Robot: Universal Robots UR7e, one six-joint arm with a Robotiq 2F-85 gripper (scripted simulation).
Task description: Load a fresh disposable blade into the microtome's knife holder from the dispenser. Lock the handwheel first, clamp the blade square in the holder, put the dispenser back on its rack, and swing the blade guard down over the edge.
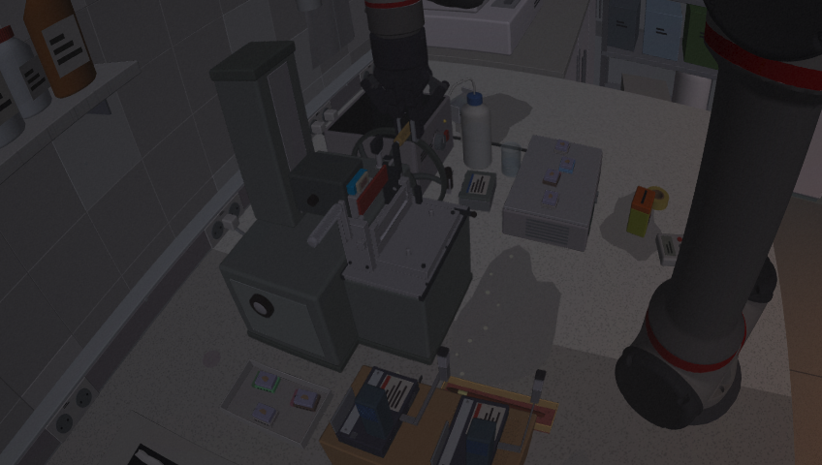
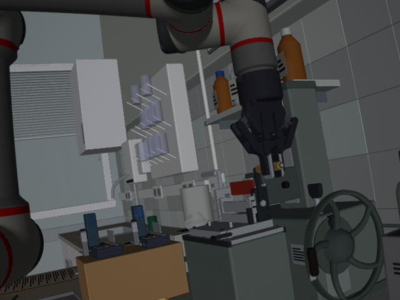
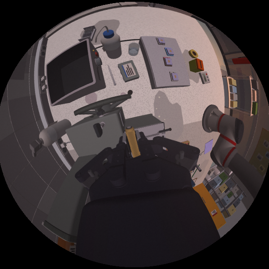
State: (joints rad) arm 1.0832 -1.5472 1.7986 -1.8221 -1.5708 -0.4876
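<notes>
My gripper [image 2: 270, 165] [image 3: 132, 148] [image 1: 404, 133] hangs point-down over the microtome's [image 1: 323, 242] knife holder [image 1: 381, 219]. Its fingers are closed on a yellow knurled handle [image 3: 132, 141] [image 2: 277, 166], at the top of a dark lever [image 2: 261, 197] rising from the holder. A red guard plate [image 2: 242, 187] [image 1: 372, 190] sits beside the lever. The handwheel [image 2: 344, 240] [image 3: 103, 105] is on the microtome's far side. Two blue blade dispensers [image 1: 378, 412] [image 1: 479, 432] stand on a wooden rack [image 2: 132, 268] at the near bench edge.
Behind the microtome stand a black water bath [image 3: 71, 72] and a wash bottle [image 1: 476, 129]. A grey cold plate [image 1: 554, 190] with cassettes lies to the right. A small tray of cassettes [image 1: 277, 397] lies in front. My arm's base and shoulder stand at the right.
</notes>
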